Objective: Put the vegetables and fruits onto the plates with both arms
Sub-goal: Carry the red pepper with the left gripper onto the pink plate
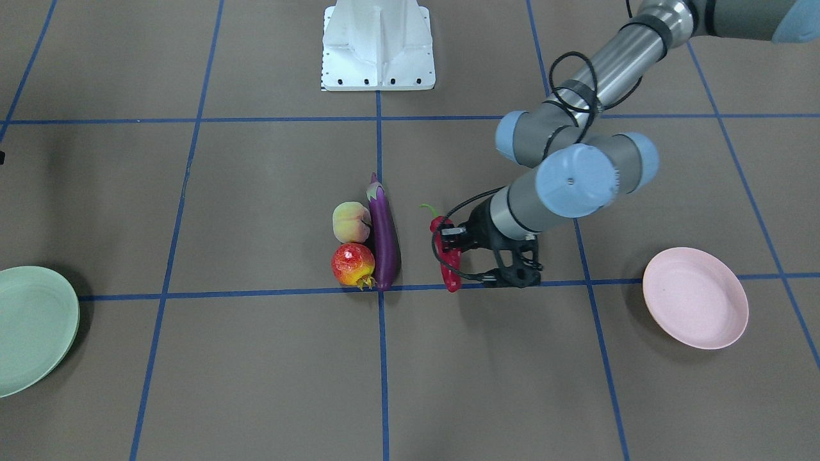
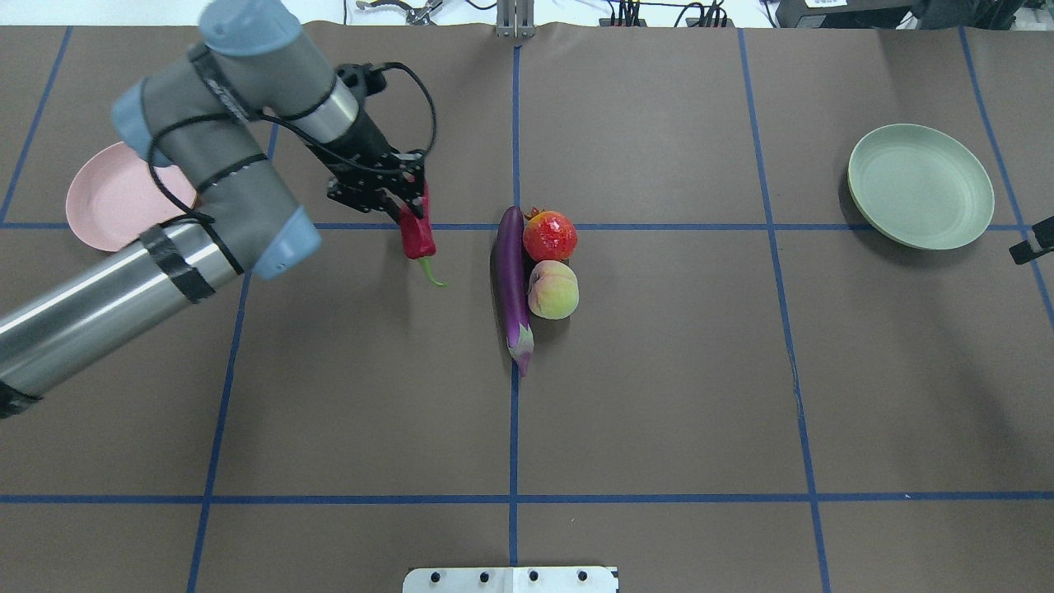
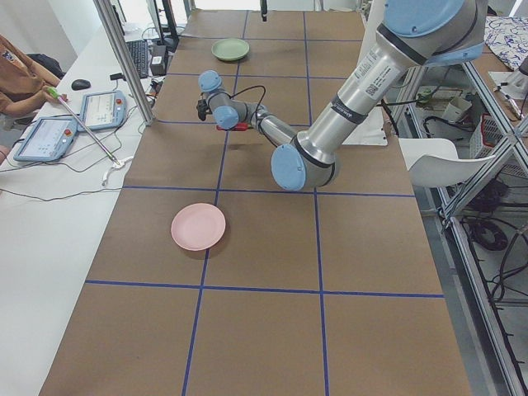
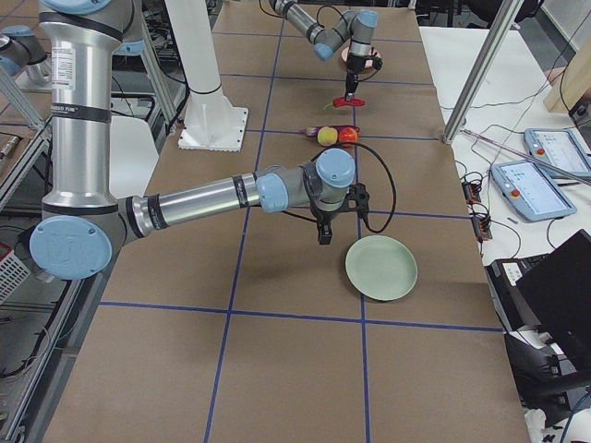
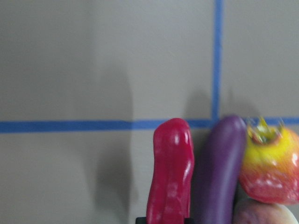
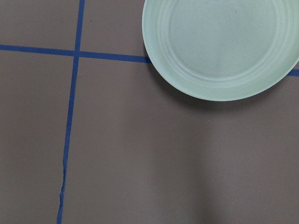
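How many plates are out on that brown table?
2. A round pale pink plate lies at the overhead view's left, partly behind the robot's left arm; a round mint green plate lies at its right. Both are empty; none seems hidden.

Both arms are grey-metal tubes with matte grey joint housings and round light-blue caps. The left arm point(image 2: 90, 292) has a polished silver forearm ringed by black tape bands; a black cable loops along it to the black, open-framed left gripper point(image 2: 409, 207). The right arm point(image 4: 199, 197), beside the white base block point(image 1: 378, 45), bears a printed label on its upright tube. Dark screws line the block's foot.
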Motion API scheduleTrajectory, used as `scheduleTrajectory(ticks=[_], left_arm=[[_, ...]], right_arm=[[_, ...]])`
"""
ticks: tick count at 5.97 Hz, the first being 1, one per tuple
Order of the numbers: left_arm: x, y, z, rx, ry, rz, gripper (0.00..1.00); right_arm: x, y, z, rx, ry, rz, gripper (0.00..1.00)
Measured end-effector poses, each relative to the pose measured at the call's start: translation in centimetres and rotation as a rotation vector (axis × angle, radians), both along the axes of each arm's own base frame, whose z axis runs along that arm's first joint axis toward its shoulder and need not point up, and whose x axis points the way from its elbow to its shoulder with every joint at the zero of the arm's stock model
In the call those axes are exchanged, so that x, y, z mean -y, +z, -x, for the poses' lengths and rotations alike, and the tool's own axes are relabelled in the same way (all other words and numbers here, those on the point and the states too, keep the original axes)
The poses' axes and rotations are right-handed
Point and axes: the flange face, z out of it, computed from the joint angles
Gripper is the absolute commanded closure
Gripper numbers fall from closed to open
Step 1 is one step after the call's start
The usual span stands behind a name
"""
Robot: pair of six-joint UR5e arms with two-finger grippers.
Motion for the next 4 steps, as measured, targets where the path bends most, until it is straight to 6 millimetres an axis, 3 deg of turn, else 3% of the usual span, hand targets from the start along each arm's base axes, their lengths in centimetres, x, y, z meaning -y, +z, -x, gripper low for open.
scheduleTrajectory(ticks=[1, 3, 4], left_arm=[[2.1, 5.3, 7.0, 0.027, -0.08, 0.062, 1.0], [4.7, 17.6, 18.2, 0.127, -0.173, 0.086, 1.0], [5.2, 23.4, 22.0, 0.183, -0.158, 0.045, 0.14]], right_arm=[[0.0, -0.4, 0.5, 0.009, -0.008, -0.034, 0.0], [-0.2, -0.9, 2.6, 0.019, -0.044, -0.06, 0.0], [-0.3, -1.3, 4.1, 0.022, -0.062, -0.05, 0.0]])
